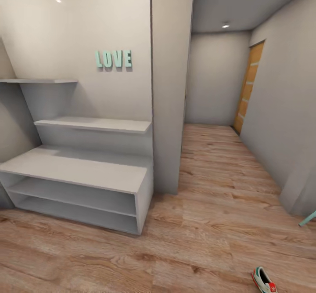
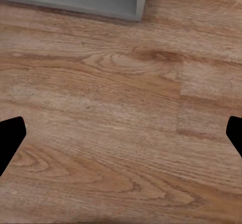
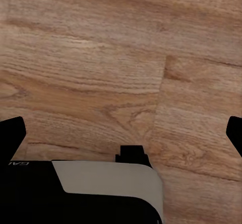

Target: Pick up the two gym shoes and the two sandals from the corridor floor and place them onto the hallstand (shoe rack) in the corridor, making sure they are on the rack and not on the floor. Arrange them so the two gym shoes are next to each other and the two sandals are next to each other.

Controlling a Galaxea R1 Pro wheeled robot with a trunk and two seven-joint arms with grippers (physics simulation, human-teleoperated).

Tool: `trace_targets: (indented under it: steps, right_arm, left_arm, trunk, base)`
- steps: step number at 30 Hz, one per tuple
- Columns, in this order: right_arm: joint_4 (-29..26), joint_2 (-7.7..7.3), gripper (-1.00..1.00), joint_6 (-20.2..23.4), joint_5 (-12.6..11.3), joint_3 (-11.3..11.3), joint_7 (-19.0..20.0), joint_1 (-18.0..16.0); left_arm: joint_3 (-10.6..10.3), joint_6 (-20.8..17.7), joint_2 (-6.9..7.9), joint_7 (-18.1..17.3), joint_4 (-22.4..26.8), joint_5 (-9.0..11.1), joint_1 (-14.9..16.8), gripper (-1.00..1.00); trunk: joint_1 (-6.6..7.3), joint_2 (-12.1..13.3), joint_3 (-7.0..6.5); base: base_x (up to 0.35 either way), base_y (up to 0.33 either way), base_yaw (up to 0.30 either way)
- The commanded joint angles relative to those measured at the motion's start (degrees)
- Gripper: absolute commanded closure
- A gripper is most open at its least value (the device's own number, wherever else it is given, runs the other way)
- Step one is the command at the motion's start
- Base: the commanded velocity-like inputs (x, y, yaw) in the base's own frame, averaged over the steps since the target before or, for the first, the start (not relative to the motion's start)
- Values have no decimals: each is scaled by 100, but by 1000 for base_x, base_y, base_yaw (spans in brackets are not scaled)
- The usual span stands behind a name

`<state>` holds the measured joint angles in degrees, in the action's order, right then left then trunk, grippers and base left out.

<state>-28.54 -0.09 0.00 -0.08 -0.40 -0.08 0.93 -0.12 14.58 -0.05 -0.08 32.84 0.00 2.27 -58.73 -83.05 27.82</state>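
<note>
Both grippers (image 2: 121, 133) (image 3: 121, 133) apparently wide, empty.

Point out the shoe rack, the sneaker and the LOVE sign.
shoe rack (image 1: 74, 170), head view, on its flat bench top.
sneaker (image 1: 263, 280), head view, on the white upper, near the picture's bottom edge.
LOVE sign (image 1: 113, 59), head view, on the middle letters.
</note>
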Motion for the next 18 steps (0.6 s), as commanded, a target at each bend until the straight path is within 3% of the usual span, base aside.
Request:
trace_targets:
  steps: [1,11,18]
  right_arm:
    - [-11,0,-100,0,-1,-4,-1,4]
    - [-11,-5,-100,0,-1,-4,-1,4]
    - [-18,-8,-100,0,-1,-4,-1,4]
  left_arm:
    - [-2,18,-1,-1,-5,0,3,-100]
    - [3,18,-1,-1,-3,0,2,-100]
    - [3,18,-3,-1,-3,5,2,-100]
  trunk:
    - [0,-3,8]
    - [0,-3,45]
    - [0,-3,70]
  base:
    - [0,0,277]
    - [3,0,278]
    - [173,0,278]
